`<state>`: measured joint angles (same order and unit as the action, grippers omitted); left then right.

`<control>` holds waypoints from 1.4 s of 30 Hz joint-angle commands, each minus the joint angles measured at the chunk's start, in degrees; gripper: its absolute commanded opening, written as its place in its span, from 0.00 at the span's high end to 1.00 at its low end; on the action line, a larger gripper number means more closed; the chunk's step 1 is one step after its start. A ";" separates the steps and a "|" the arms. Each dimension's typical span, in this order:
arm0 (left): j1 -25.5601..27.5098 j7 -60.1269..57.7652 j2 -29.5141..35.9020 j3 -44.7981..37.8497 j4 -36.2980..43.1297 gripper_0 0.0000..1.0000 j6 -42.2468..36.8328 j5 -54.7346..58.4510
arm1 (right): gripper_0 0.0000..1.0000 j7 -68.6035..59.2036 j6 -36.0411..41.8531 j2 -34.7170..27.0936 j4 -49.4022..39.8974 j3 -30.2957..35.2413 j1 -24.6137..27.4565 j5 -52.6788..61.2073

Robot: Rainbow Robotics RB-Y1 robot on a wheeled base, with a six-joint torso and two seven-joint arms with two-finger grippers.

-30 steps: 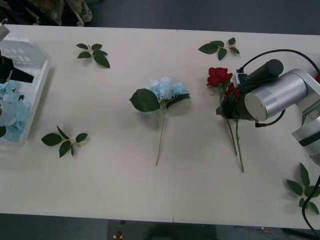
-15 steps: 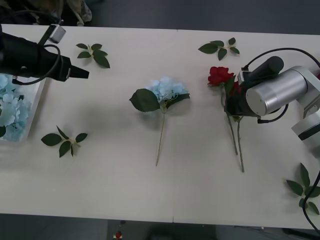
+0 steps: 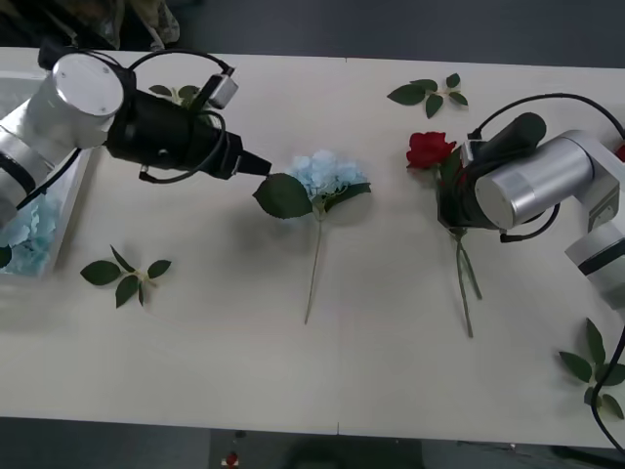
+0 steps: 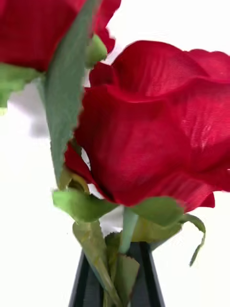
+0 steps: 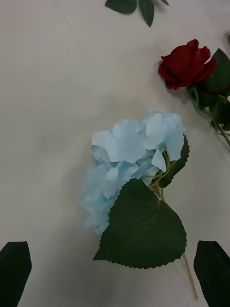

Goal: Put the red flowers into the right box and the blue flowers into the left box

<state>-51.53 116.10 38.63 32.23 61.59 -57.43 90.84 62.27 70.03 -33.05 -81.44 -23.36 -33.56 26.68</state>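
- 2 red flowers (image 4: 143, 139) are held by their stems in the right gripper (image 4: 117, 276), whose black fingers (image 4: 151, 278) are closed narrowly around them; the blooms stand just beyond the fingertips.
- In the front view, the same red flowers (image 3: 430, 149) are seen with 1 bloom just past the right gripper's (image 3: 451, 200) tip, while the stems trail out behind the fingers across the table (image 3: 371, 371).
- 1 blue flower (image 5: 132, 168) lies on the table directly ahead of the left gripper (image 5: 115, 273), between the lines of its 2 fingers (image 5: 14, 266), which are spread wide and touch nothing.
- A large green leaf (image 5: 143, 230) of that blue flower is the part nearest the left fingertips.
- In the front view, the left gripper (image 3: 256, 166) is seen just short of the blue flower (image 3: 327, 176), beside its leaf.
- More blue flowers (image 3: 24, 230) are seen in the left box (image 3: 73, 195), well behind the left fingers, partly covered by the arm.
- Several loose leaf sprigs (image 3: 127, 276) are scattered on the table.
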 commanded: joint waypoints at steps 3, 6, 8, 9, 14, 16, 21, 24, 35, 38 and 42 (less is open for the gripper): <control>-4.81 -13.53 -6.29 0.11 -0.07 0.00 -0.67 -10.33 | 1.00 -2.86 -0.33 1.24 -0.92 0.25 -1.42 -0.49; -5.07 -17.57 -8.84 0.46 -0.07 0.00 -0.67 -14.28 | 1.00 -2.77 -0.25 1.15 -0.92 0.25 -1.42 -0.49; -5.43 -20.12 -10.24 1.08 -0.07 0.00 -0.84 -16.66 | 1.00 -2.77 -0.25 1.15 -0.92 0.34 -1.42 -0.49; -5.51 -21.70 -10.77 1.52 -0.07 0.00 -1.46 -17.62 | 1.00 -2.68 -0.25 1.06 -1.00 0.60 -1.51 -0.58; -5.78 -26.27 -11.56 1.61 -0.07 0.00 -7.35 -18.68 | 1.00 -2.07 1.78 0.53 -3.73 2.71 -1.33 -0.14; -6.22 -26.45 -11.56 0.99 0.02 0.00 -11.30 -18.33 | 1.00 -1.98 3.80 -0.52 -6.10 3.32 -1.24 0.48; -6.57 -27.59 -11.39 -0.50 0.02 0.00 -17.19 -17.89 | 1.00 -2.24 7.23 -2.90 -11.90 5.87 0.69 1.62; -6.57 -31.90 -11.91 -0.41 1.07 0.00 -17.81 -18.68 | 1.00 -1.98 9.95 -4.30 -17.88 9.92 4.29 2.24; -6.48 -42.18 -15.78 6.97 3.01 0.00 -7.88 -29.14 | 1.00 0.48 11.88 -6.67 -27.37 22.57 15.63 6.81; -6.48 -42.44 -16.22 8.02 2.92 0.00 -6.47 -29.40 | 1.00 0.74 11.80 -6.94 -27.19 23.01 15.89 5.84; -6.39 -42.71 -16.66 8.73 2.30 0.00 -6.56 -29.66 | 1.00 1.10 10.57 -7.03 -25.53 23.63 15.89 5.58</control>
<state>-54.85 74.72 22.31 41.84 63.05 -64.22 61.71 62.30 82.03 -39.20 -106.89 -0.72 -16.35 32.33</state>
